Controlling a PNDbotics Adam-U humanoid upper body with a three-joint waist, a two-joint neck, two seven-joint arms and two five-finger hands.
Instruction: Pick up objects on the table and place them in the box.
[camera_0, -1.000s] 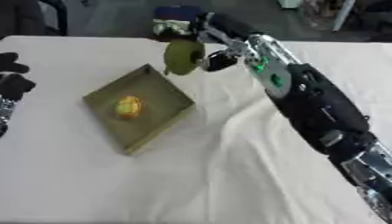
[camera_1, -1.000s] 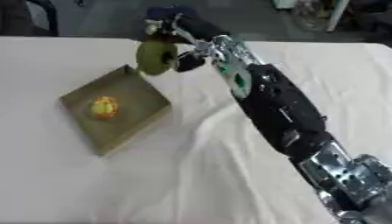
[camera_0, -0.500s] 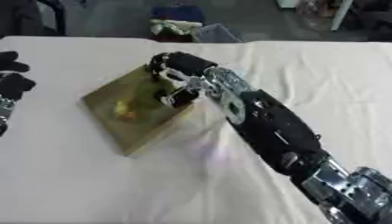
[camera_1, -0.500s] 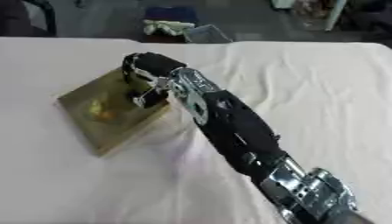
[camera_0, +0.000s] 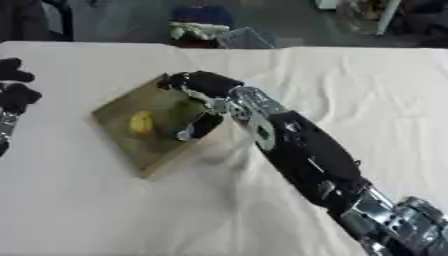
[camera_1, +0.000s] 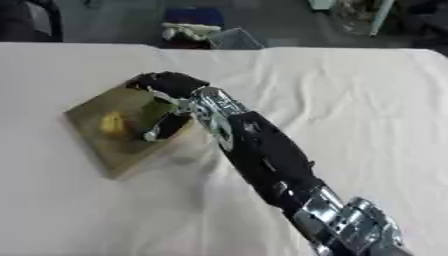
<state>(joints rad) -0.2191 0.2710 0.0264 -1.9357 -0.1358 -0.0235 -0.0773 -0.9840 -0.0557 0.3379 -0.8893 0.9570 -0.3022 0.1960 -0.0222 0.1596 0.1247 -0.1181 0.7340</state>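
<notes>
An olive-green box (camera_0: 122, 145) lies askew on the white cloth, left of the middle. Inside it sits a small yellow object (camera_0: 141, 123). My right hand (camera_0: 203, 86) reaches from the lower right over the box's right side, its fingers spread open around a green rounded object (camera_0: 183, 112) low inside the box, just right of the yellow one. I cannot see whether the green object touches the box floor. My left hand (camera_0: 14, 89) shows at the left edge, fingers up and relaxed, holding nothing.
The white cloth (camera_0: 350, 90) is wrinkled to the right of the box. Past the table's far edge, dark clutter (camera_0: 206, 27) stands on the floor. My right forearm (camera_1: 262, 155) crosses the table diagonally.
My right hand has carried the green object from above the box's far corner down into the box, beside the yellow object. The left hand has stayed put.
</notes>
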